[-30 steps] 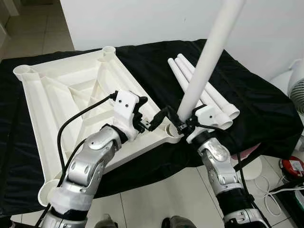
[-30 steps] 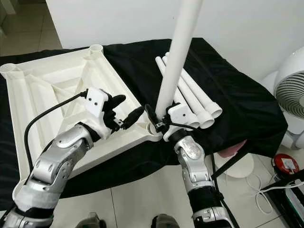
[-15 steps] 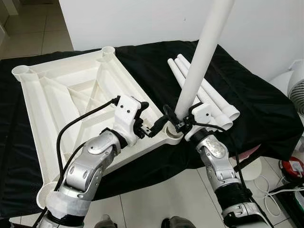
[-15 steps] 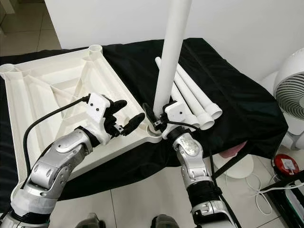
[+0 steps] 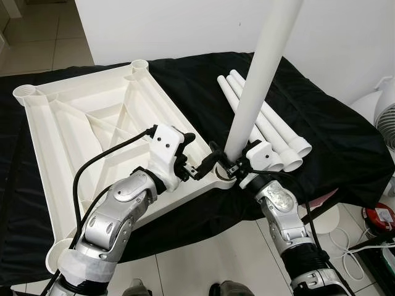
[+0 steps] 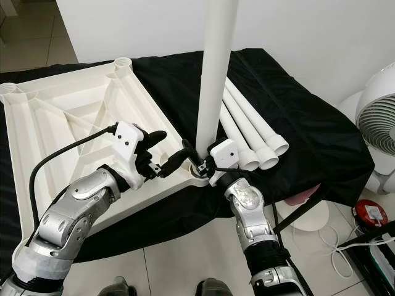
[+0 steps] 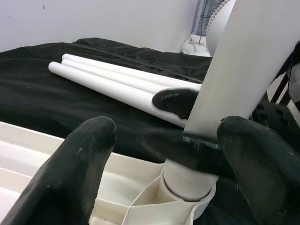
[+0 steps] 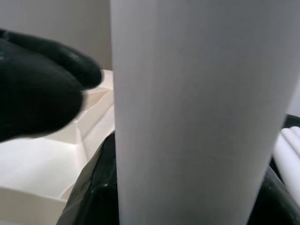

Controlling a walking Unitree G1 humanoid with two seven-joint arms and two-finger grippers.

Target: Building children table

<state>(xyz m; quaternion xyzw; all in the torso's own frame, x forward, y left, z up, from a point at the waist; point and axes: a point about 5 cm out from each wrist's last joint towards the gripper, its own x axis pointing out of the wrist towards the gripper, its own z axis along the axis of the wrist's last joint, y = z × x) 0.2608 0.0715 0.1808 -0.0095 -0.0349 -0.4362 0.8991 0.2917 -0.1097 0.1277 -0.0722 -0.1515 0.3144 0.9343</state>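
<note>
Our right gripper [image 5: 229,165] is clamped around the foot of a white leg tube [image 5: 259,80], which stands nearly upright in the corner socket [image 7: 187,185] at the centre of the frame. Our left gripper [image 5: 199,168] waits spread and empty just left of it. We judge this the first leg. Three more tubes [image 5: 271,132] lie on the black cloth at right, and the upturned tabletop [image 5: 80,123] shows bare sockets at its other corners.

tabletop [image 5: 92,123] left on cloth [image 5: 333,135] | 3 legs [image 5: 271,132] right | 1 leg [image 5: 259,74] upright in corner socket [image 5: 223,179]
</note>
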